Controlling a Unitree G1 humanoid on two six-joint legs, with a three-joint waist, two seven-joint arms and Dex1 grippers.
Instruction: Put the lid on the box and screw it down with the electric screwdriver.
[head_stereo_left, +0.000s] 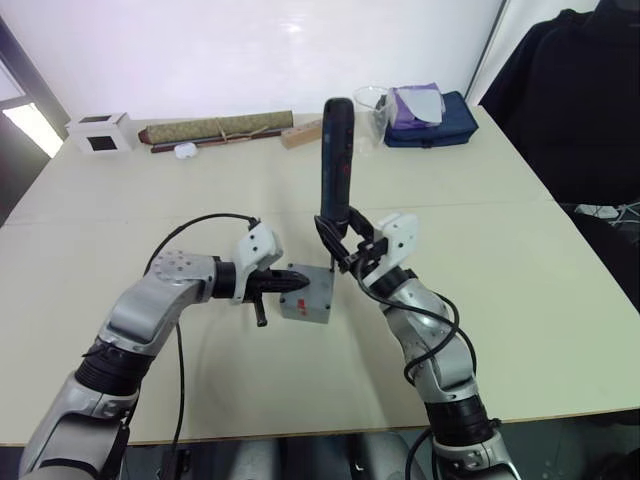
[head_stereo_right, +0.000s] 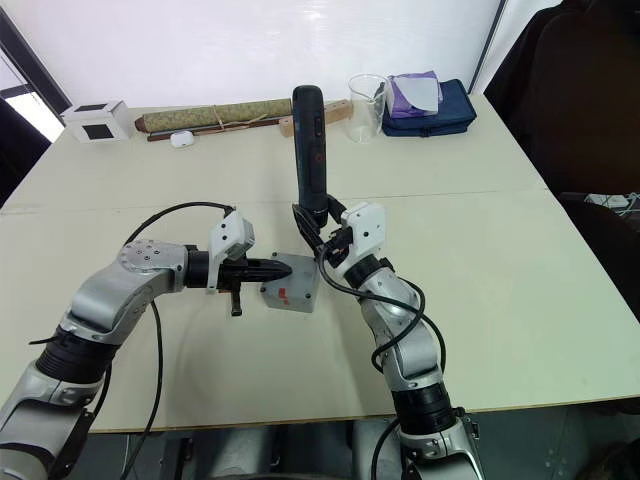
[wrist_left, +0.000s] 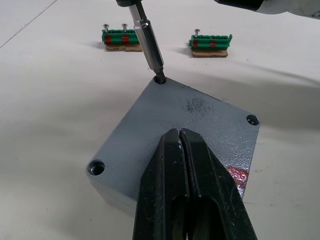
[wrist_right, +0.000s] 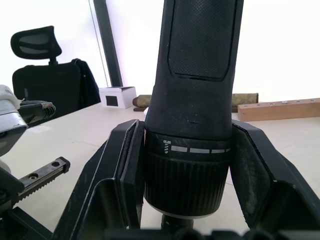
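Note:
The grey lid (wrist_left: 200, 112) lies on the box (head_stereo_left: 308, 294), which has a red mark (wrist_left: 236, 175) at one edge. My left gripper (wrist_left: 179, 134) is shut, and its closed tips rest on top of the lid. The black electric screwdriver (head_stereo_left: 336, 160) stands upright, with my right gripper (head_stereo_left: 352, 245) shut around its lower collar (wrist_right: 189, 165). Its metal bit (wrist_left: 148, 44) sits in the lid's far corner screw hole. Two other corner holes of the lid are open to view.
Two green screw strips (wrist_left: 118, 39) (wrist_left: 210, 41) lie just beyond the box. Along the far edge are a white cube (head_stereo_left: 100, 132), a brown roll (head_stereo_left: 215, 128), a wooden block (head_stereo_left: 300, 135), a clear cup (head_stereo_left: 370, 105) and a blue pouch (head_stereo_left: 430, 120). A chair draped in dark cloth (head_stereo_left: 570, 90) stands at the right.

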